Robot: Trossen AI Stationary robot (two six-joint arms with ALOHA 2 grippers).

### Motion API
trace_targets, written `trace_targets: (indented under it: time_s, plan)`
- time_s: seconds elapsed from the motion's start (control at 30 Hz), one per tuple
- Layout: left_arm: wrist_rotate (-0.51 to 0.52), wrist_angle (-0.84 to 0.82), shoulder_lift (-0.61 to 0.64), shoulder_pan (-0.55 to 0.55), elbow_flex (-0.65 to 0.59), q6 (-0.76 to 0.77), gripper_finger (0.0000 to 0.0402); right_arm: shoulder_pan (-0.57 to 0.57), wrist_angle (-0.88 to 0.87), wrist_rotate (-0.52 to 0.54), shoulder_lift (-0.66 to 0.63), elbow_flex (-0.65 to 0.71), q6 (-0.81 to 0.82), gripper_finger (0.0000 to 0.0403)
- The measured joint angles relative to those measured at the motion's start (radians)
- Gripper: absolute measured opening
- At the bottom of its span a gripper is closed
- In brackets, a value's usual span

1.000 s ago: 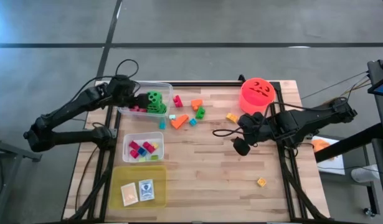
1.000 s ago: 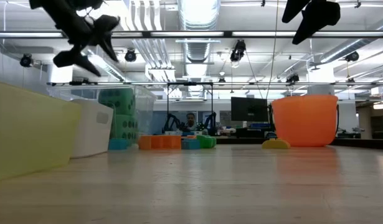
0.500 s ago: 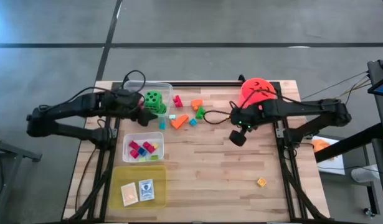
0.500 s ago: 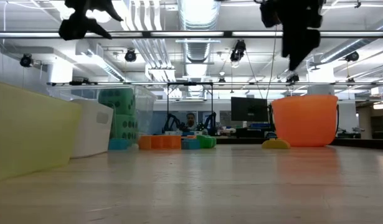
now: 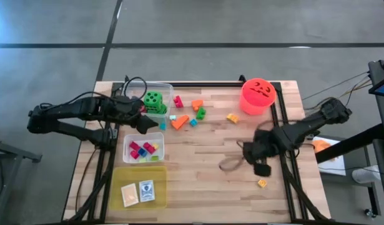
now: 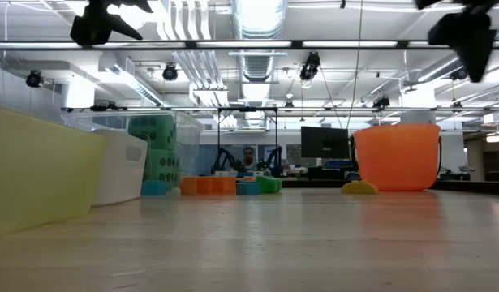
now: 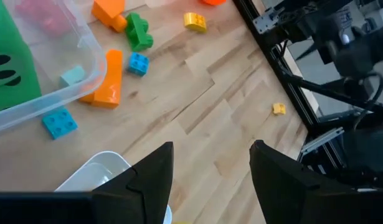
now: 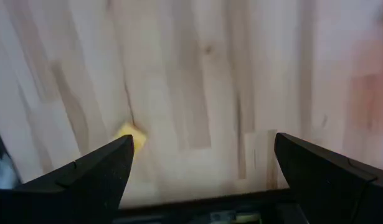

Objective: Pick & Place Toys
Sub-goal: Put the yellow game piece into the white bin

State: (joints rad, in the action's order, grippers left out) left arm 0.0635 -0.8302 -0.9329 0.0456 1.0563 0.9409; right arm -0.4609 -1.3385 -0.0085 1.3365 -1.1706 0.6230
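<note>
evidently the right gripper [image 5: 261, 169], jaws wide, hangs near the counter's right edge to take the stray yellow block [image 5: 261, 183], while the left gripper [image 5: 143, 121], jaws part open and empty, waits by the clear tub [image 5: 167, 88].

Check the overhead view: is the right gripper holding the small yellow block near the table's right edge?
No. The yellow block lies alone on the wood, and the right gripper hangs open just beside it, apart from it.

Grey floor [image 5: 198, 25]; ceiling strip lights [image 6: 257, 12] over distant monitor [image 6: 324, 143].

Both hands [image 7: 210, 180] [image 8: 200, 168] open, empty.
</note>
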Motion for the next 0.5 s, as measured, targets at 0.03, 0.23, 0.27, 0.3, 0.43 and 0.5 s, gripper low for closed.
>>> trace_targets:
  time_s: [0.03,0.23,0.27,0.3,0.43,0.5]
  plan:
    - [0.000,0.003,0.000,0.000,0.000,0.000,0.0199,-0.044,0.013,0.000,0.000,0.020,-0.001,0.0384]
    - [-0.003,0.044,0.000,0.000,0.000,0.000,0.0199,-0.312,0.253,-0.045,0.001,0.156,0.046,0.0384]
    - [-0.003,0.052,0.000,0.000,0.000,0.000,0.0199,-0.350,0.302,-0.046,0.002,0.178,0.062,0.0384]
    - [-0.003,0.057,0.000,0.000,0.000,-0.001,0.0199,-0.383,0.343,-0.045,0.002,0.201,0.077,0.0384]
    - [-0.003,0.056,0.000,0.000,0.000,-0.004,0.0199,-0.457,0.437,-0.017,0.002,0.270,0.148,0.0384]
    - [-0.004,0.056,0.000,0.000,0.000,-0.018,0.0199,-0.464,0.437,-0.003,0.003,0.295,0.159,0.0384]
